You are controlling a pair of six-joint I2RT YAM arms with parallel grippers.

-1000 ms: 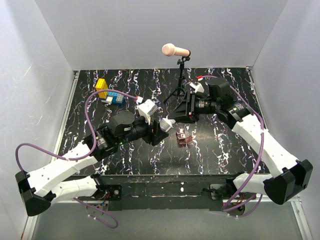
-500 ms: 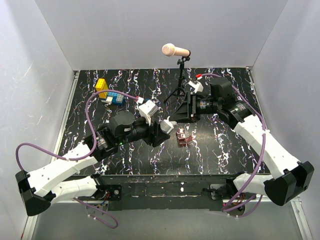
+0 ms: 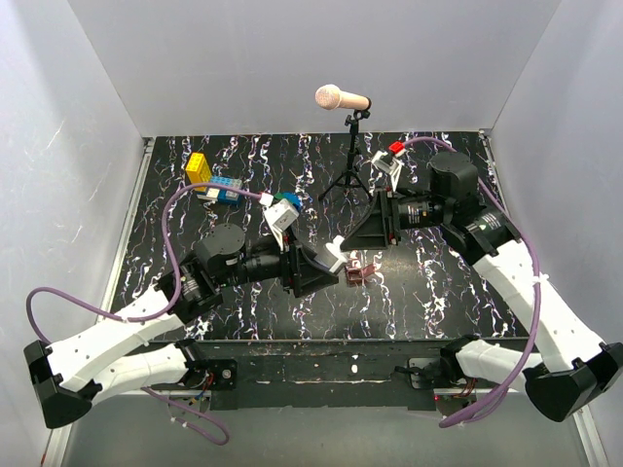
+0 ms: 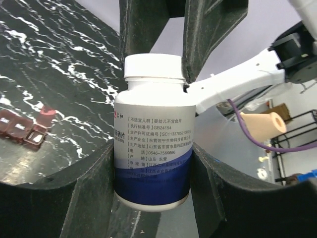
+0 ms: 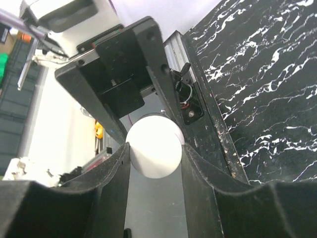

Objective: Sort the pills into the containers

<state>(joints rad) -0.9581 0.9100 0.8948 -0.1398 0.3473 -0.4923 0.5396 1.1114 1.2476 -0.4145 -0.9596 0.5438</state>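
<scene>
**A:** What is the left end effector (image 3: 328,261) doing?

**B:** It is clenched on the body of a white bottle (image 4: 153,144) with a blue band, held off the tabletop (image 3: 438,282).

**A:** And the right end effector (image 3: 350,242)?

**B:** It meets the bottle from the far end. Its fingers press both sides of the white cap (image 5: 153,145), grasping it.

**A:** Where is the pill box (image 3: 358,270)?

**B:** It lies on the tabletop just beside the bottle, toward the right arm. It is reddish-brown, with at least one pale lid segment raised.
</scene>
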